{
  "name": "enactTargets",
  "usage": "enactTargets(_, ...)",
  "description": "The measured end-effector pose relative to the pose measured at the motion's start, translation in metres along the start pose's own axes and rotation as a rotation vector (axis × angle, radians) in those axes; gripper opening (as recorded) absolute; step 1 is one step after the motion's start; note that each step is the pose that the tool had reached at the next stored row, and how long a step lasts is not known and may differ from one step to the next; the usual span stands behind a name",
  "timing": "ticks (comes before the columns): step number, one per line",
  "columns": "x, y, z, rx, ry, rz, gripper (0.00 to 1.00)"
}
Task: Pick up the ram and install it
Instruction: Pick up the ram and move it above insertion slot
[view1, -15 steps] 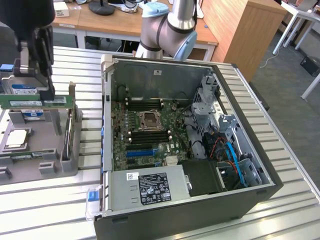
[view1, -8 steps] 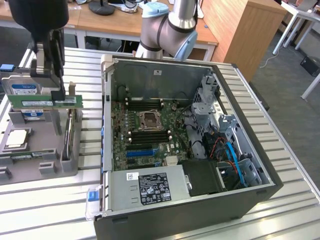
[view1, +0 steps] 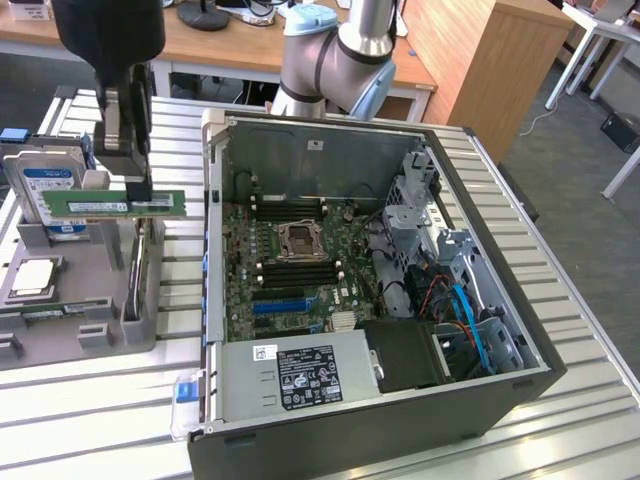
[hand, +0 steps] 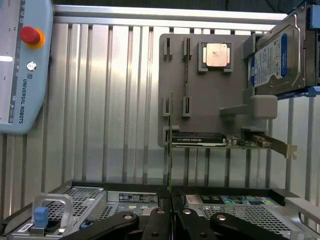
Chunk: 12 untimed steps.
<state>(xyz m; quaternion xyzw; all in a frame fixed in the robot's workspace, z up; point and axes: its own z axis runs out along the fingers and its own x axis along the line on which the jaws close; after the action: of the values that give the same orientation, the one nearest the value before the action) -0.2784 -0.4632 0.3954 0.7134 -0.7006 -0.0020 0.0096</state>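
Slatted metal table (view1: 100, 420) carries everything. The open computer case (view1: 320, 150) lies on its side just beside the grey parts tray (view1: 90, 275), on the exterior view's right of the tray. Its motherboard (view1: 345, 250) faces up, presumably so slots can be reached from above. Gripper (view1: 135, 188) hangs over the tray, nearer the tray's case-side edge, fingers clamped on the ram (view1: 90, 205). They pinch its flat faces from the upper edge. The ram sits above the tray, apart from it, not over the case. Its long axis is level, running across the exterior view from left to right, board standing on edge. In the wrist view it shows edge-on as a thin line. Judgement: gripping from above leaves the lower contact edge free, and this heading roughly matches the dark memory slots.
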Motion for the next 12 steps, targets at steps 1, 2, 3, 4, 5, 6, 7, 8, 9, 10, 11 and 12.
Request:
enactTargets(1,0.0,-0.0024,-0.0001,-0.0001,0.0,0.0,0.12)
enactTargets(2,0.0,-0.0047,-0.0001,-0.0001,0.0,0.0,0.12)
enactTargets(3,0.0,-0.0073,-0.0001,0.0,0.0,0.0,0.12)
enactTargets(4,0.0,-0.0097,-0.0002,-0.0001,0.0,0.0,0.12)
enactTargets(5,0.0,-0.0122,-0.0002,-0.0001,0.0,0.0,0.12)
enactTargets(6,0.0,-0.0147,-0.0003,-0.0001,0.0,0.0,0.12)
enactTargets(7,0.0,-0.0172,-0.0004,-0.0001,0.0001,0.0,0.12)
enactTargets(8,0.0,-0.0196,-0.0004,-0.0001,0.0001,0.0,0.12)
enactTargets(9,0.0,-0.0219,-0.0004,-0.0001,0.0,0.0,0.12)
enactTargets(10,0.0,-0.0242,-0.0004,0.0,-0.0001,0.0,0.12)
enactTargets(11,0.0,-0.0262,-0.0004,0.0,0.0,0.0,0.12)
enactTargets(12,0.001,-0.0285,-0.0005,-0.0001,0.0,0.0,0.12)
